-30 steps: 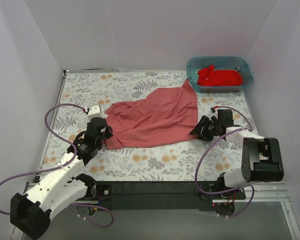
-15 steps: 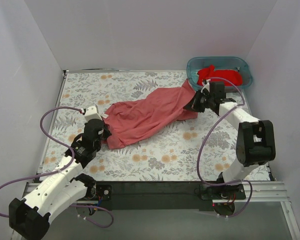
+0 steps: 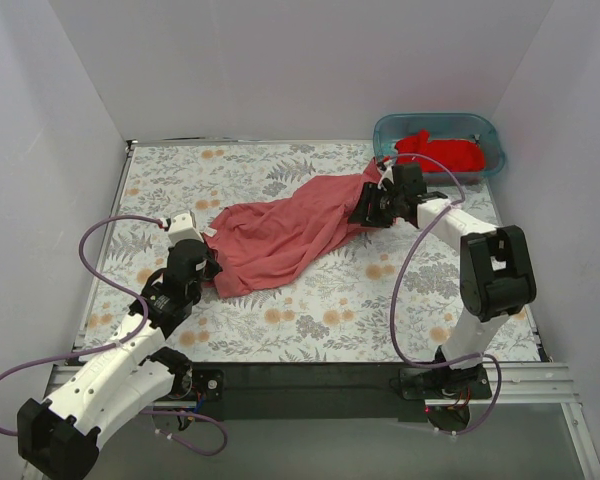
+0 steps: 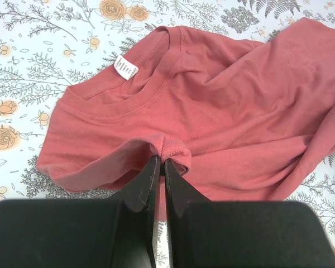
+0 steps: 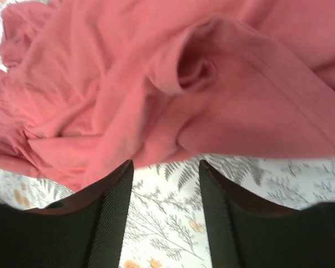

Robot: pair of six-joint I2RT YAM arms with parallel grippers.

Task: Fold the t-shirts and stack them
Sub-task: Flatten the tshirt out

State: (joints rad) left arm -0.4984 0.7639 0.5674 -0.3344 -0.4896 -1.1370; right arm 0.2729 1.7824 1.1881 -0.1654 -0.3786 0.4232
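Observation:
A dusty salmon-red t-shirt (image 3: 295, 230) lies crumpled across the floral table, collar and white tag toward the left (image 4: 125, 67). My left gripper (image 3: 208, 262) is shut on a rolled hem fold of the salmon shirt (image 4: 176, 153) at its near left edge. My right gripper (image 3: 365, 215) stands open at the shirt's right end, its fingers (image 5: 114, 190) just short of the bunched cloth (image 5: 201, 72), with bare tablecloth between them. A brighter red t-shirt (image 3: 440, 152) lies heaped in the teal tub.
The teal plastic tub (image 3: 490, 135) sits at the back right corner. White walls enclose the table on three sides. Purple cables (image 3: 105, 225) loop beside both arms.
The right arm swung from the table's right side up and left to the shirt's right end; its jaws shut for a moment and stand open again. The shirt was drawn narrower. The left gripper kept its hold.

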